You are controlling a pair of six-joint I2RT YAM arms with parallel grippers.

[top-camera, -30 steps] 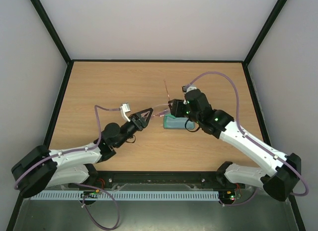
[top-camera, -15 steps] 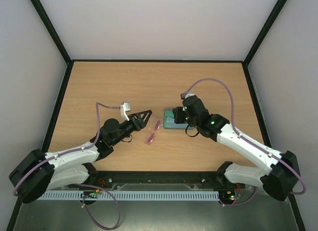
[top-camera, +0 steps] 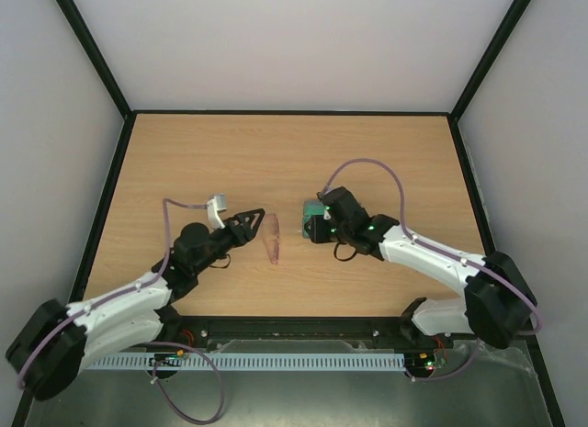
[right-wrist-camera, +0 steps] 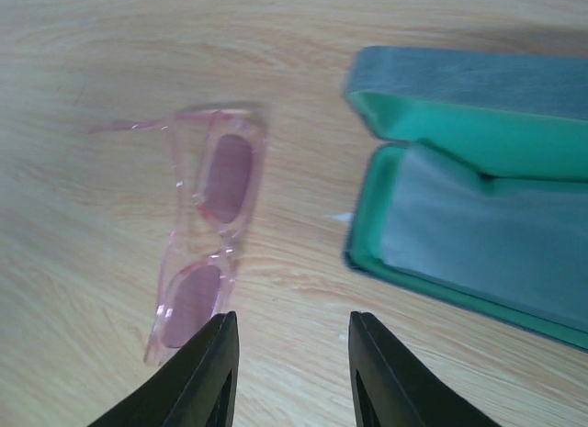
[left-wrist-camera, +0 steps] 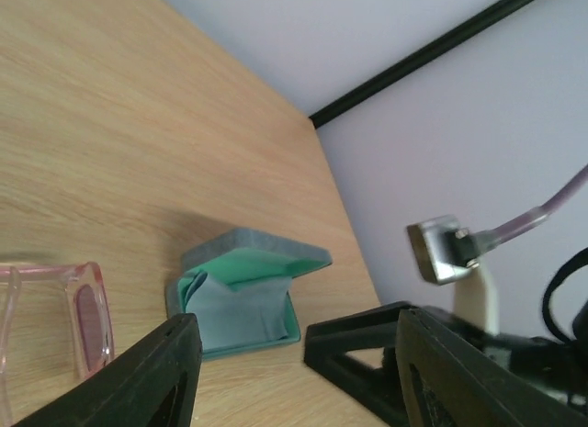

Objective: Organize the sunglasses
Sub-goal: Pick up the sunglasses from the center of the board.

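The sunglasses [top-camera: 272, 239], pink frame with pinkish lenses, lie flat on the wooden table between my two grippers. They show in the right wrist view [right-wrist-camera: 207, 216] and at the left edge of the left wrist view [left-wrist-camera: 84, 317]. The blue-grey case [top-camera: 311, 212] stands open to their right, with a green lining [right-wrist-camera: 459, 133] and a light-blue cloth [right-wrist-camera: 496, 234] inside; it also shows in the left wrist view [left-wrist-camera: 243, 294]. My left gripper [top-camera: 260, 216] [left-wrist-camera: 294, 381] is open and empty just left of the sunglasses. My right gripper [top-camera: 308, 229] [right-wrist-camera: 292, 372] is open and empty, low between the sunglasses and the case.
The table [top-camera: 276, 161] has a black rim with white walls behind and at both sides. My right gripper's black finger [left-wrist-camera: 358, 349] shows in the left wrist view, close to the case.
The sunglasses, held up between the grippers a second ago, now lie on the table. My right gripper has moved left and down by the case. My left gripper has drawn back slightly.
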